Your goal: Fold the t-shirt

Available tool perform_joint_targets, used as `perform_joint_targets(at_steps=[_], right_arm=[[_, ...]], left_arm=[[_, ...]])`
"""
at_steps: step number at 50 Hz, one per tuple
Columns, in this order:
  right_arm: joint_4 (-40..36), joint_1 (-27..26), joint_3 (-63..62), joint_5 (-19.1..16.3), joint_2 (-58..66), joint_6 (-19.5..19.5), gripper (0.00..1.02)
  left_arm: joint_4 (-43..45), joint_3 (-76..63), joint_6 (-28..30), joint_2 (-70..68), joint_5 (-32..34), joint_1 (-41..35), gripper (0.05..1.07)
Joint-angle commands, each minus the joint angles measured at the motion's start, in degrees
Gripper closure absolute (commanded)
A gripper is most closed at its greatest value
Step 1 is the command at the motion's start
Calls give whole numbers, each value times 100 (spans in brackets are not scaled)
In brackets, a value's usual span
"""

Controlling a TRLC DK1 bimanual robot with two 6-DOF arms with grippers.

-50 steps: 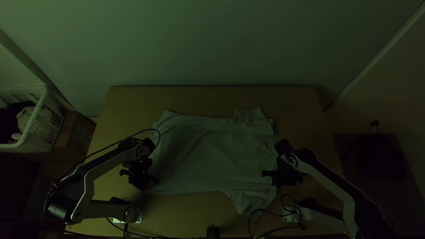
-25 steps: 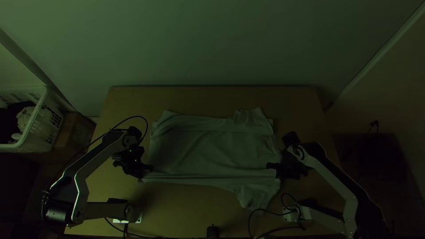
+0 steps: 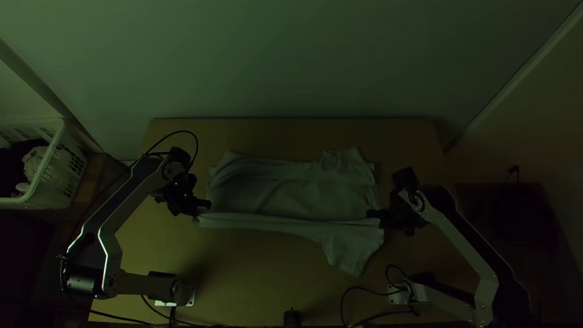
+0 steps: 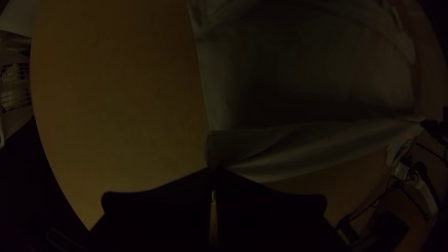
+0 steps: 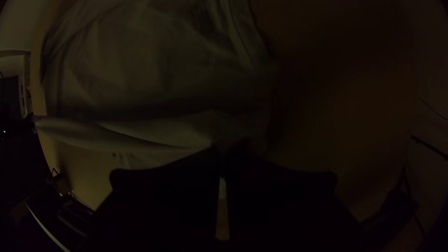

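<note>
Your t-shirt (image 3: 291, 197) lies across the middle of the worktop (image 3: 261, 273), mostly spread, with its near side drawn up into a taut band strung between the 2 grippers. Your left gripper (image 3: 204, 206) is closed together on the corner of that side toward the worktop's left edge; your right gripper (image 3: 371, 214) is clamped on the cloth toward the right edge. What looks like a sleeve (image 3: 352, 249) hangs from the band toward the worktop's near edge.

The step in hand looks like folding the near side over toward the far edge. Move the 2 grippers at the same pace and height, so the band stays level and doesn't skew. Hold just enough tension to stop it sagging; too much could drag the bottom layer or pull a corner free. Lift the dangling sleeve clear, or it may trail and tuck under crookedly. Lay the edge down parallel to the far side, lower right to the cloth, and only then release the 2 grips together, backing off gently.
</note>
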Motion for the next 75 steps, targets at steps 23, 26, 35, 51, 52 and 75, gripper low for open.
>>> perform_joint_targets(at_steps=[23,26,35,51,52,75], right_arm=[[-67,-200,1542,463,1032,-154,100],[-41,-208,1700,480,1190,-154,100],[12,-217,2131,551,1664,-163,100],[73,-402,3045,568,2526,-181,100],[82,-411,3098,568,2578,-181,100],[161,-578,4196,568,3862,-181,100]], left_arm=[[-192,1823,-178,1006,-7,-28,104],[-183,1946,-195,1120,-16,-28,104],[-174,2403,-160,1401,-16,16,104],[-201,3589,-72,2148,-24,130,104],[-209,3668,-72,2192,-24,130,104],[-245,4732,-107,3493,-24,34,104]])
